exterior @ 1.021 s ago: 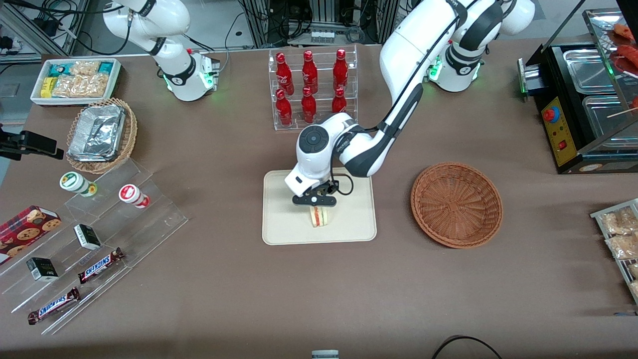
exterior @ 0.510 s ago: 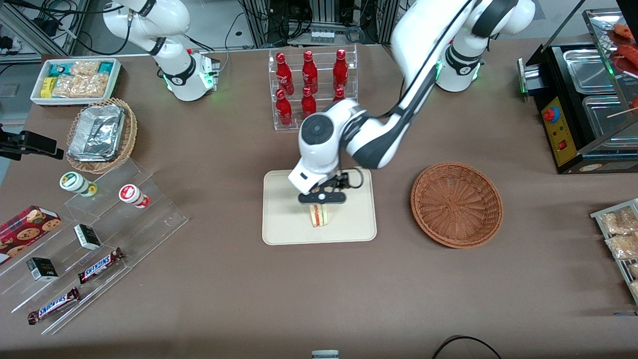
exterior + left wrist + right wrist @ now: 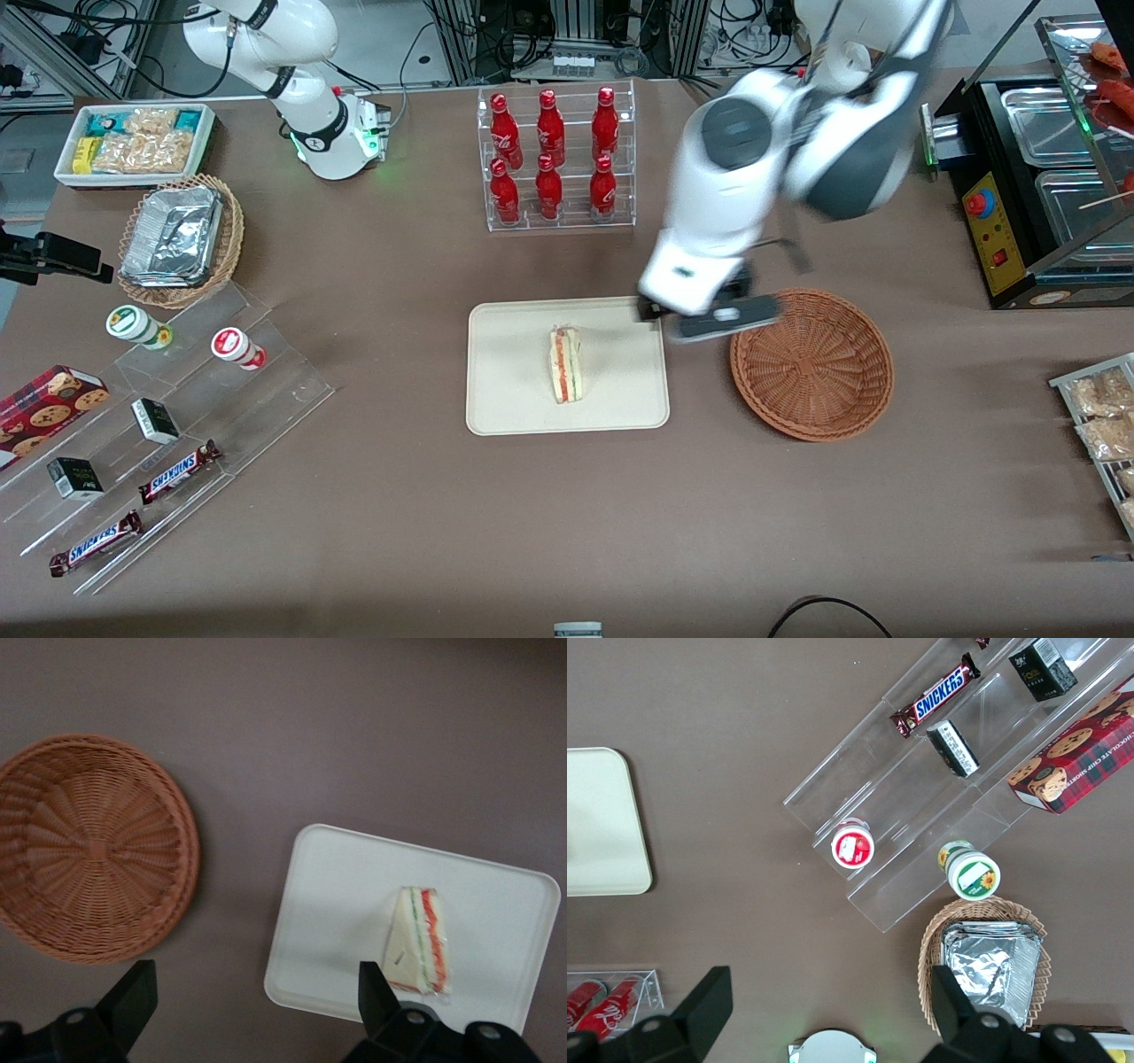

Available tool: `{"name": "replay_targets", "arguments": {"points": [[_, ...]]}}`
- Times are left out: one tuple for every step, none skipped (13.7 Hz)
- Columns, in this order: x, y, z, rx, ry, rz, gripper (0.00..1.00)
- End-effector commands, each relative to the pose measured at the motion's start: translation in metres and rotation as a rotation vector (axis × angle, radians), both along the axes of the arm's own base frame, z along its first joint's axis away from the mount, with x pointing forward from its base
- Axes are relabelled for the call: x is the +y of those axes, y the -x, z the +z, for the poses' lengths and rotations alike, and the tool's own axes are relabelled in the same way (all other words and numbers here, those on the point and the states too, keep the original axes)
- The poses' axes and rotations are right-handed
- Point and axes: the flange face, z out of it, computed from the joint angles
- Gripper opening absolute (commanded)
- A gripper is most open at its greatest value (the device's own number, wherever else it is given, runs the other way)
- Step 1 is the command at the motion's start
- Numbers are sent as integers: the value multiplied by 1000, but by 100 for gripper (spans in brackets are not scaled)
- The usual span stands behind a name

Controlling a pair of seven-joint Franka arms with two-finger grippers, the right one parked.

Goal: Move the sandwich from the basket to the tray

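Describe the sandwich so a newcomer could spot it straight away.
Find the flat cream rectangular tray mid-table, beside the reddish-brown woven wicker basket. On it lies the only item: a triangular white-bread sandwich with orange-red and green layers. The left gripper hovers open above the basket's rim.

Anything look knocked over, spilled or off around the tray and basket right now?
Nothing stands out. The sandwich lies intact on the tray, clear of the rim. The basket sits upright and empty beside the tray. The gripper hangs open above the gap between them, holding nothing.
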Motion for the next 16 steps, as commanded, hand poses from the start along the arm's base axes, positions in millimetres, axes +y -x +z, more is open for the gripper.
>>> {"name": "replay_targets", "arguments": {"points": [[75,12,25,41,-19,-21,100],[101,8,34,54,-11,-37,100],[119,9,44,58,-8,-61,100],[137,8,50,69,-12,-85,100],[159,9,57,82,-18,-118,100],[178,10,63,91,-23,-156,100],[198,10,68,96,-23,-182,100],[213,11,75,94,-22,-219,100],[223,13,79,102,-15,-273,100],[243,11,81,103,-10,-313,100],[256,10,84,100,9,-344,100],[259,9,90,90,22,-350,100],[258,6,98,75,22,-355,100],[258,0,97,73,24,-353,100],[256,-7,92,79,24,-352,100],[252,-8,90,86,23,-358,100]]}}
